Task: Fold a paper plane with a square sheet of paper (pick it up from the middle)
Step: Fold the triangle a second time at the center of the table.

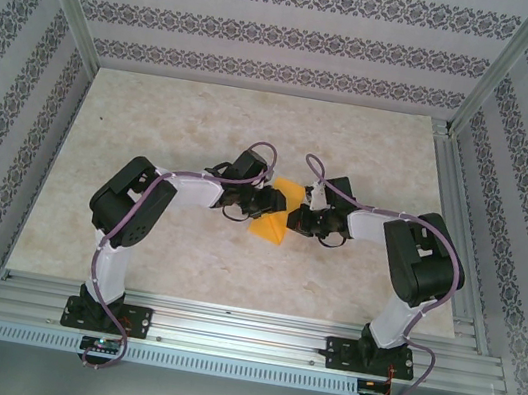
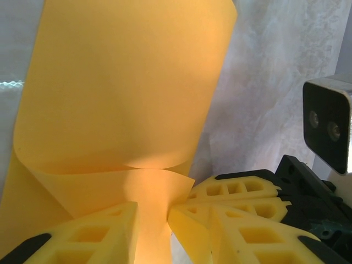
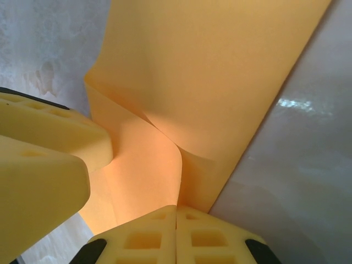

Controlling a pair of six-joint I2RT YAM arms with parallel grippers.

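Note:
The square sheet of paper (image 1: 272,221), orange-yellow and bent into a curl with one crease, lies between my two grippers on the table's middle. My right gripper (image 3: 176,217) is shut on the sheet (image 3: 209,66); its pads meet where a folded edge runs in. My left gripper (image 2: 153,220) has its jaws partly apart, with a strip of the sheet (image 2: 121,82) passing through the gap. From above, the left gripper (image 1: 271,204) and right gripper (image 1: 297,215) face each other closely. The right gripper's fingers (image 2: 236,190) lie just beside the left one's. The paper plane is not yet made.
The pale marbled table (image 1: 256,125) is walled by patterned panels and aluminium posts. A metal rail (image 1: 242,331) runs along the near edge at the arm bases. The right wrist's camera housing (image 2: 330,124) sits close to the left gripper.

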